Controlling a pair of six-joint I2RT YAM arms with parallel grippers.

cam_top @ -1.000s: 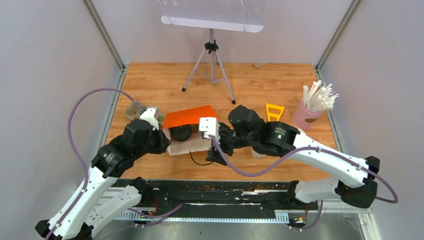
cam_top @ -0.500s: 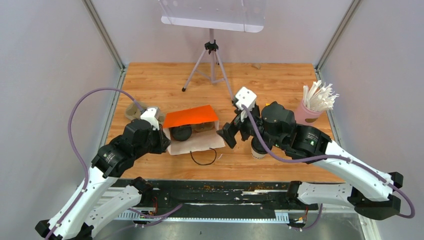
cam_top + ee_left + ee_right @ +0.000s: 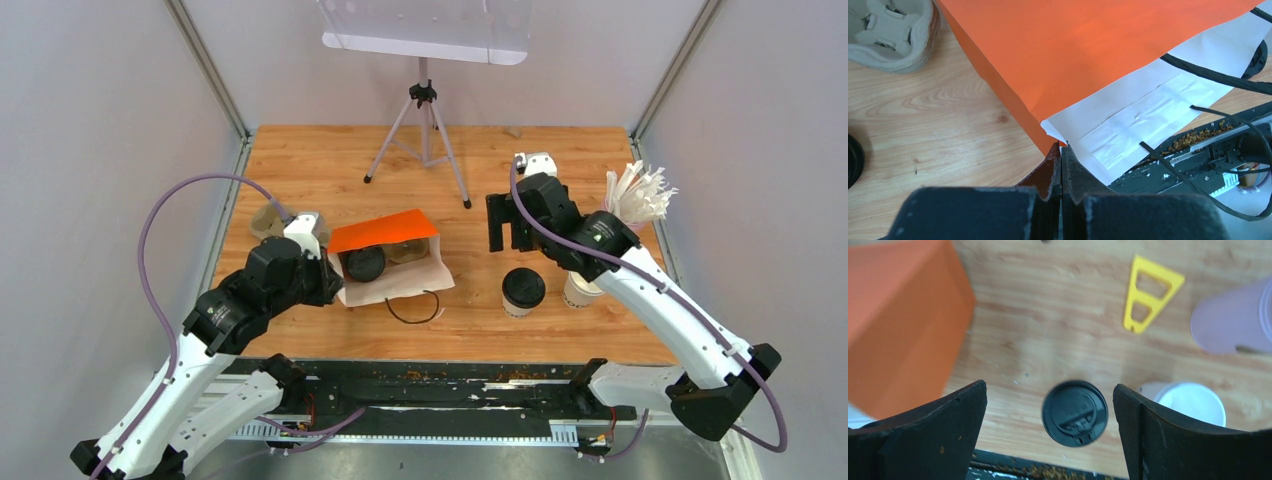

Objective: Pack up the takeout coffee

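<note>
Packing is partly done: one lidded coffee cup (image 3: 365, 263) lies inside the orange paper bag (image 3: 385, 232), whose mouth edge the left gripper (image 3: 1061, 150) pinches with jaws closed, while a second lidded cup (image 3: 523, 289) stands on the table (image 3: 330, 160) right of the bag, not yet packed (an unlidded white cup (image 3: 1190, 402) stands just beside it). The right gripper (image 3: 510, 224) hovers above that cup, jaws wide and empty; bare tabletop separates cup and bag mouth, with the tripod (image 3: 425, 140) and straw cup (image 3: 628, 215) farther back

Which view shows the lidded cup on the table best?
Right wrist: the cup is large, seen from above, below the open right gripper. Top external shows it small, lid and side. Left wrist misses it.
</note>
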